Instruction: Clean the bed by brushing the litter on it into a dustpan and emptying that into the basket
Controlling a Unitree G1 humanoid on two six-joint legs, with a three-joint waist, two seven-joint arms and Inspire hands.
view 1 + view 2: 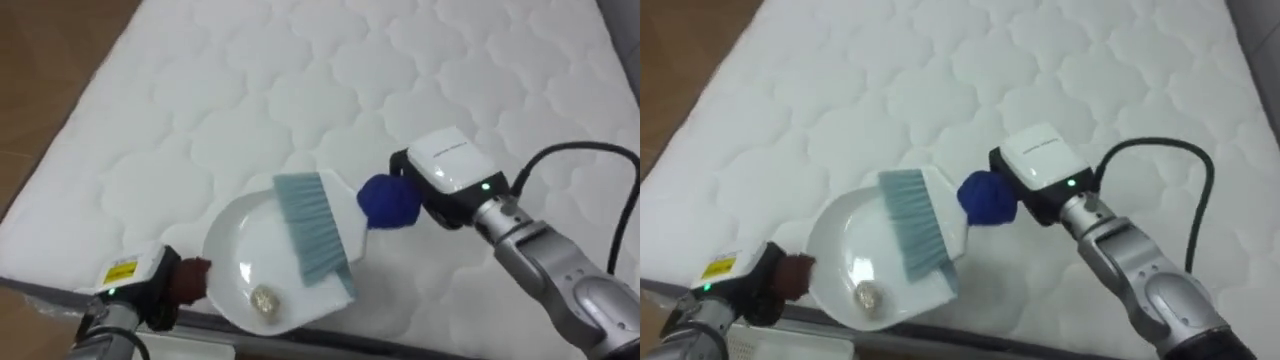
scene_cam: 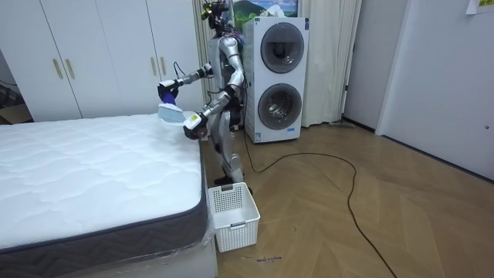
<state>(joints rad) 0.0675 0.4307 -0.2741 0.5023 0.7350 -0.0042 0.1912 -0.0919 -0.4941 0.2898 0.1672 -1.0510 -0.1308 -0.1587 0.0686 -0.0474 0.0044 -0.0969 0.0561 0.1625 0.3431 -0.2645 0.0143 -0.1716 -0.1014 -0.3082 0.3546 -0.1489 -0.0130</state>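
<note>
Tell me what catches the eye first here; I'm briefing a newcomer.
The left hand holds a white dustpan over the near edge of the mattress, with a small crumpled scrap lying in it. The right hand holds a blue-handled brush, its bristles over the pan.

arms: silver-grey metal | right hand (image 1: pixel 450 178): black, white top plate, green light | left hand (image 1: pixel 145 280): yellow label | cable: black

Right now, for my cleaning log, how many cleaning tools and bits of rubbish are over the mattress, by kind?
brush: 1
dustpan: 1
scrap of rubbish, lying in the dustpan: 1
Total: 3
</note>
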